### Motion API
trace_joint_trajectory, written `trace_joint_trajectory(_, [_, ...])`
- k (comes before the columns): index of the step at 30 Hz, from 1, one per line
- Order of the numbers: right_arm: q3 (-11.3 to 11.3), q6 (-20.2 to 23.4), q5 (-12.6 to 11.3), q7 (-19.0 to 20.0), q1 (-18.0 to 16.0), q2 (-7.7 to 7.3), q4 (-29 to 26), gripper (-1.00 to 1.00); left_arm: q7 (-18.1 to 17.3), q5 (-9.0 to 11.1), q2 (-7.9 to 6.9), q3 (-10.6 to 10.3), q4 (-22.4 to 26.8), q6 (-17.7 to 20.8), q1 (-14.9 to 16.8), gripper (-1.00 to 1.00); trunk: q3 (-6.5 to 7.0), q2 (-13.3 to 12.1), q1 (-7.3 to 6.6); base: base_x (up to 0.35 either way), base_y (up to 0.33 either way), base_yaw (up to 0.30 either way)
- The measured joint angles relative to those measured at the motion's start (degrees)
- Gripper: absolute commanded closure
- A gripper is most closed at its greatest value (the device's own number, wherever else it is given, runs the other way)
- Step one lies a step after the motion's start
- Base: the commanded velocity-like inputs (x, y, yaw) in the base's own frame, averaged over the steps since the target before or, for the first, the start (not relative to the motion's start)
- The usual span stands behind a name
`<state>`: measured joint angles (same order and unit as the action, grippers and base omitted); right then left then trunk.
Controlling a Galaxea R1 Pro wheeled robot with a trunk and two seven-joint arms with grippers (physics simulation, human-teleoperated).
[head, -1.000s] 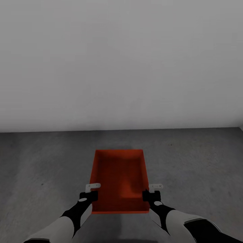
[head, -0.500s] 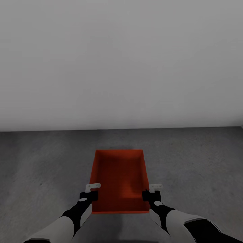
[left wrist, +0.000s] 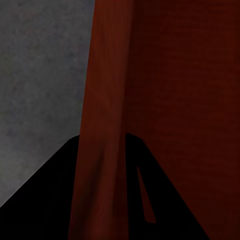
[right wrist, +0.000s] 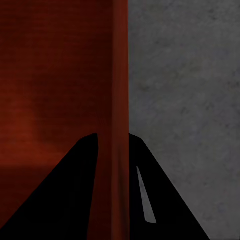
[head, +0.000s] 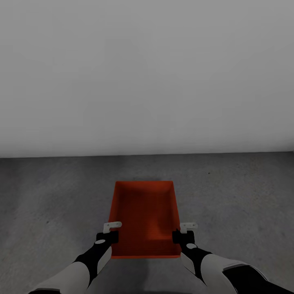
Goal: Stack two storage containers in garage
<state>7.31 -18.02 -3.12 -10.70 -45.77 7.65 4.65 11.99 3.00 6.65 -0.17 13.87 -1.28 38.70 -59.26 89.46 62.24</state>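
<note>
One red-orange storage container [head: 143, 216], open-topped and empty, is held level in front of me above the dark grey concrete floor [head: 49, 196]. My left gripper [head: 109, 231] is shut on its left wall, which runs between the black fingers [left wrist: 45, 200] in the left wrist view, where the storage container [left wrist: 165, 100] is close up. My right gripper [head: 182, 231] is shut on the right wall, which the right wrist view shows clamped between its fingers [right wrist: 160, 200], with the container's inside [right wrist: 55, 75] on one side and the floor [right wrist: 185, 90] on the other.
A bare pale grey wall [head: 147, 73] stands straight ahead and meets the floor a short way beyond the container. Open concrete spreads to both sides of the box.
The wall's base has crept slightly up the picture, so the view has shifted a little. The container and both grippers keep the same hold.
</note>
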Motion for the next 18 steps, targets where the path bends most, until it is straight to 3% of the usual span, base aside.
trace_joint_trajectory(18, [-0.02,-0.01,0.00,0.05,0.00,-0.03,0.01,1.00,0.01,-0.03,0.03,0.03,-0.01,-0.01,0.00,1.00,-2.91,7.22,3.95,0.000,0.000,0.000])
